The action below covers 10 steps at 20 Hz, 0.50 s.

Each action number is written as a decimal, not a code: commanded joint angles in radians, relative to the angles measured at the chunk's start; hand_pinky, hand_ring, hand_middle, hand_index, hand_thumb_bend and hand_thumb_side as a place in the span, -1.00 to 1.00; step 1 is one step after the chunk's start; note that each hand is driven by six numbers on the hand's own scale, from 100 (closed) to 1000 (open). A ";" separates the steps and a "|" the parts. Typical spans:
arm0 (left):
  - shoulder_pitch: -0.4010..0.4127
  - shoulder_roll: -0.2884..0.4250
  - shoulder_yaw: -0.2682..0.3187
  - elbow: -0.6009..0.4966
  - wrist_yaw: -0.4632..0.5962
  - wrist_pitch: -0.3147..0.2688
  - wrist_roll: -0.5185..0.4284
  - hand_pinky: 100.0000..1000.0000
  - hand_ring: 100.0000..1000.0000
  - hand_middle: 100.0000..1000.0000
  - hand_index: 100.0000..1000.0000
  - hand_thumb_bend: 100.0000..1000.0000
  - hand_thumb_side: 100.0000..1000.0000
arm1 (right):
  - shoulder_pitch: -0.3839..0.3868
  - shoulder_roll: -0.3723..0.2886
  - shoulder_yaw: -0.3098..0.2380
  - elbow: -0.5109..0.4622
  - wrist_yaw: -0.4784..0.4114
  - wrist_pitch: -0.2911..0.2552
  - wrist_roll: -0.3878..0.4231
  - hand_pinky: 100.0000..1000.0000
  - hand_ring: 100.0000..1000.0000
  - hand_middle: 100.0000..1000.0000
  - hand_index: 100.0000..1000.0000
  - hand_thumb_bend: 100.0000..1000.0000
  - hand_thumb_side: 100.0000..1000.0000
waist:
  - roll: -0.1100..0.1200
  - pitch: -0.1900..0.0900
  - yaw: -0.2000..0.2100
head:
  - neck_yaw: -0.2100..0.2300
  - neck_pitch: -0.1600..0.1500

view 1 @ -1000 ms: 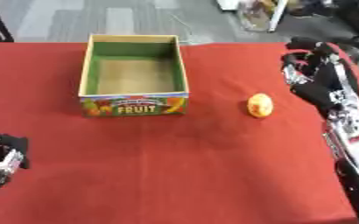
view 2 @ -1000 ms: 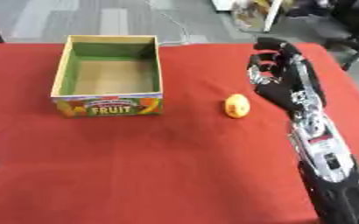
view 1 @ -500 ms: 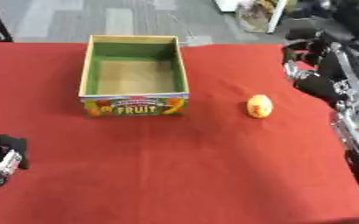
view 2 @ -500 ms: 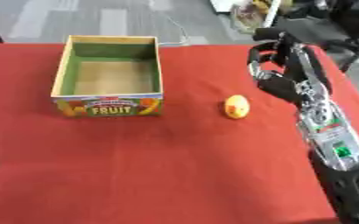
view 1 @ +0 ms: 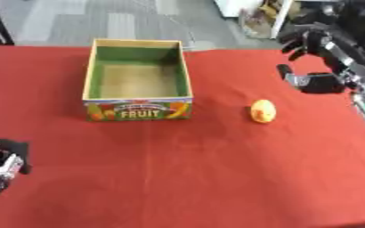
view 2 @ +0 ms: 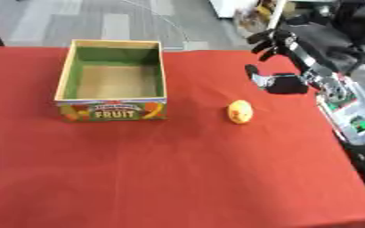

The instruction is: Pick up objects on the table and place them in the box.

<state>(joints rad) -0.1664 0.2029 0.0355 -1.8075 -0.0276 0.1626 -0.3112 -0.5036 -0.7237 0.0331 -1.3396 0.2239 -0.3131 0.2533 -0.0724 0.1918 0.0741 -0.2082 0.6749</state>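
An open cardboard box (view 1: 137,80) with a "FRUIT" label and green inner walls stands on the red table, holding nothing. To its right lies a small orange-yellow fruit (view 1: 263,111) on the cloth. My right hand (view 2: 277,62) hovers above and to the right of the fruit, fingers spread open, empty. My left hand (view 1: 0,165) hovers at the lower left edge, fingers relaxed, far from both things.
The red tablecloth (view 1: 201,169) covers the whole work surface, with its far edge just behind the box. Grey floor and dark equipment (view 2: 357,18) lie beyond the far right corner.
My right hand has turned at the wrist, staying over the table's right side. The fruit, box and left hand have stayed put.
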 commanded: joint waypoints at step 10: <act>-0.002 0.018 -0.004 -0.010 -0.001 -0.004 -0.006 -0.12 -0.20 -0.10 -0.07 -0.72 -0.43 | -0.109 0.021 0.032 0.222 0.133 -0.074 0.080 0.29 0.50 0.53 0.61 -0.69 -1.00 | 0.008 -0.020 0.004 | -0.015 0.000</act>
<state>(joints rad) -0.1640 0.2029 0.0347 -1.8068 -0.0276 0.1605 -0.3142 -0.5935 -0.6812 0.0682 -1.1238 0.3442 -0.3808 0.3242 -0.0684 0.1887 0.0775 -0.2197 0.6752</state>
